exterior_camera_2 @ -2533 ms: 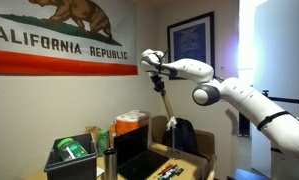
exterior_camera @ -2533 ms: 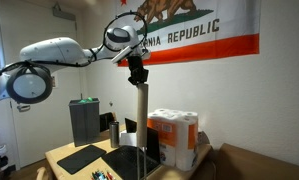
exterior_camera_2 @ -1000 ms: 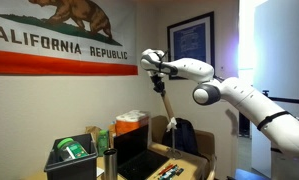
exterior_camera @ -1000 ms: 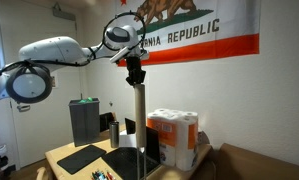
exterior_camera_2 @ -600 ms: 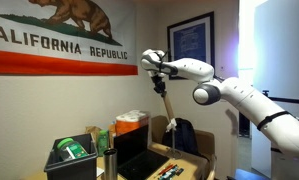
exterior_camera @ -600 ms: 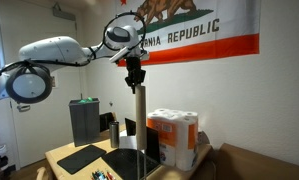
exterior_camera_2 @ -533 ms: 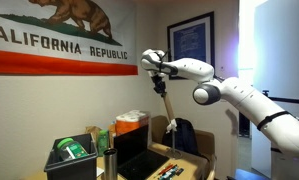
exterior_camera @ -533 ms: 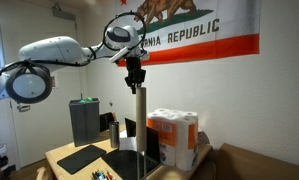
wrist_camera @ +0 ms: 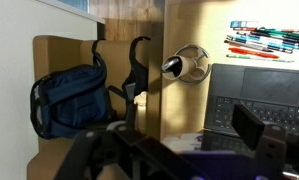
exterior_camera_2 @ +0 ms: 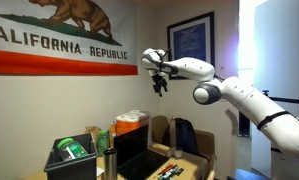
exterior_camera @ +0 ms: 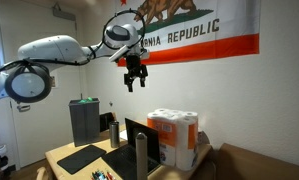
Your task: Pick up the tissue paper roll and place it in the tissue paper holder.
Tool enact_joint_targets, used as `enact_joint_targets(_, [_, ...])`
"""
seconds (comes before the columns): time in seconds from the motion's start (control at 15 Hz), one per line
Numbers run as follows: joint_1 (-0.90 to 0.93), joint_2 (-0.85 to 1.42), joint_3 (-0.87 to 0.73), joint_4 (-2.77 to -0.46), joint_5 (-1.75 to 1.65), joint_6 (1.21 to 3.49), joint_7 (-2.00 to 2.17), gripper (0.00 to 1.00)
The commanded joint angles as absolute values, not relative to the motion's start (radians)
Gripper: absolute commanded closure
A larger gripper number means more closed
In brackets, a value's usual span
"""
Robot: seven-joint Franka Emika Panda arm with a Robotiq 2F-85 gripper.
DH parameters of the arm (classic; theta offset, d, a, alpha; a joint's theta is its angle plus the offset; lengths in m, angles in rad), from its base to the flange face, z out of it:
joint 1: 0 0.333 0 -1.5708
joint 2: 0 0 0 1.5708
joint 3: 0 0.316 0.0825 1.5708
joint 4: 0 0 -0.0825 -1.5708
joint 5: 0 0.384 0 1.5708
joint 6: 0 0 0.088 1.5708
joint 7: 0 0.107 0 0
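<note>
Tissue paper roll (exterior_camera: pixel 141 156) upright, jaws high above it, spread, empty

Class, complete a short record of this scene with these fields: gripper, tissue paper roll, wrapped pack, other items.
gripper: open, empty, high above the desk
tissue paper roll: upright, directly below the gripper, well apart from it
wrapped pack: on the desk beside the roll, its top higher than the roll's
other items: blue backpack, pens
</note>
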State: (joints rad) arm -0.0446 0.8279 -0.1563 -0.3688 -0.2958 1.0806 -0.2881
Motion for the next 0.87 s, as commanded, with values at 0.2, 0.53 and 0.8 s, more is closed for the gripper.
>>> enact_joint_targets(0.2, [-0.038,0.774,-0.156,-0.404,-0.296,1.059,-0.315,0.0])
enact_joint_targets(0.53, [-0.042,0.775,-0.143,-0.4,-0.277,1.089,-0.29,0.0])
enact_joint_targets(0.8, [-0.042,0.767,-0.139,-0.399,-0.271,1.089,-0.295,0.0])
